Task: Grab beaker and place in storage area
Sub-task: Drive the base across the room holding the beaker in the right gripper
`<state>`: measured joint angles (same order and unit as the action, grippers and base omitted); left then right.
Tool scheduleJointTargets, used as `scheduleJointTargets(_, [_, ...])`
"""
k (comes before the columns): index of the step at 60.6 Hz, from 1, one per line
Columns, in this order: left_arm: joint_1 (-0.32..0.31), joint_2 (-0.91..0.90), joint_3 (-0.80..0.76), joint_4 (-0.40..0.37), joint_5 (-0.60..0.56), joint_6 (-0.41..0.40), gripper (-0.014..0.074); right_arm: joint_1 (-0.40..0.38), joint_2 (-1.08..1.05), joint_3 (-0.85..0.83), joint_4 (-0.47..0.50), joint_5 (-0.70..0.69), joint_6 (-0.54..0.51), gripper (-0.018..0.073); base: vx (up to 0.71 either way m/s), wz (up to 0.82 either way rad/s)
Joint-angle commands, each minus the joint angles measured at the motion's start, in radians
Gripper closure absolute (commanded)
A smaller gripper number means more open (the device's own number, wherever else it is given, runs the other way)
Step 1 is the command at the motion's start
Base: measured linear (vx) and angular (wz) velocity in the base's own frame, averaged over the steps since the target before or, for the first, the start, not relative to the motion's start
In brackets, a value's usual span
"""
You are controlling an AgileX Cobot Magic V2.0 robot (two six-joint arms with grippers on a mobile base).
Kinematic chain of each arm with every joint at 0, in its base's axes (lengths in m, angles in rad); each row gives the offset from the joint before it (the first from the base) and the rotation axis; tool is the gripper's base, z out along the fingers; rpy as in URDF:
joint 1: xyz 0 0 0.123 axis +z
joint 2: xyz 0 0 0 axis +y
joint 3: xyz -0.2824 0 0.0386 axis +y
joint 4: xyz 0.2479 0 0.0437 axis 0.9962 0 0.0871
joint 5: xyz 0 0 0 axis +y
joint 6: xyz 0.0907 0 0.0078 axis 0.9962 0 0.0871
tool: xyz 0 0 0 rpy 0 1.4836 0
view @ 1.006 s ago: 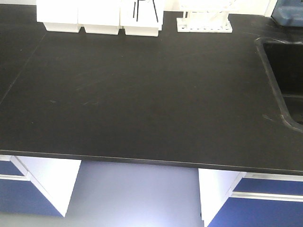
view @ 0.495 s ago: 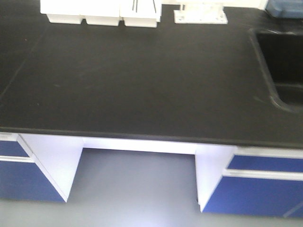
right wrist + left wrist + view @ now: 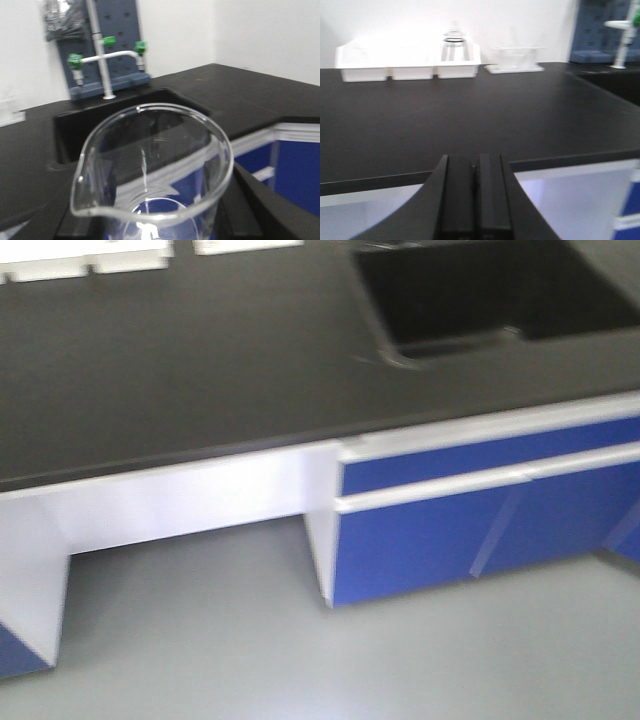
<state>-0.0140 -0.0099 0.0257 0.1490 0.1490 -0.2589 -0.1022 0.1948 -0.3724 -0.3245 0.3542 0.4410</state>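
Table point(image 3: 200, 360) takes up most of my front view, black and matte, with blue cabinets point(image 3: 480, 530) under it and grey floor point(image 3: 300, 650) below. The whole view is smeared, so I read only the broad shapes. A deep sink point(image 3: 470, 290) is set into the top on the right, and white racks point(image 3: 410, 62) stand along the back edge by the wall. Racks and a sink mean this is not the storage area, which I cannot find in any view.

From the right wrist I see a white faucet point(image 3: 105, 65) with green knobs behind the sink. My left gripper point(image 3: 476, 200) hangs in front of the table edge, its fingers pressed together on nothing.

My right gripper point(image 3: 160, 227) pinches the beaker point(image 3: 150, 165). The beaker stands upright and close to the lens, above the cabinet fronts and clear of the table. One black finger point(image 3: 255, 210) lies against its right wall.

The beaker looks empty, so I judge it light. It is also thin glass, stiff, slick and easy to crack. The hold is best kept on the straight wall below the rim, away from the spout at the front left, with moderate squeeze. I would carry it level and set it down softly, since a knock against a table edge could chip it.
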Motion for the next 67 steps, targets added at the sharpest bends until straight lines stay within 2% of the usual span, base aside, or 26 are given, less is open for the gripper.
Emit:
scheduleJointTargets(1, [-0.008,-0.017,0.022,-0.006,-0.082,-0.006,0.0605,-0.003,0.01,-0.029,-0.015,-0.082,-0.009,0.0562,-0.36,-0.72])
scheduleJointTargets(34, [-0.008,-0.017,0.022,-0.006,-0.082,-0.006,0.0605,-0.003,0.01,-0.029,-0.015,-0.082,-0.009,0.0561,-0.32,-0.6])
scheduleJointTargets(67, [-0.008,-0.017,0.022,-0.006,-0.082,-0.006,0.0605,-0.003,0.01,-0.029,-0.018,-0.082,-0.008,0.0561,-0.19,-0.67])
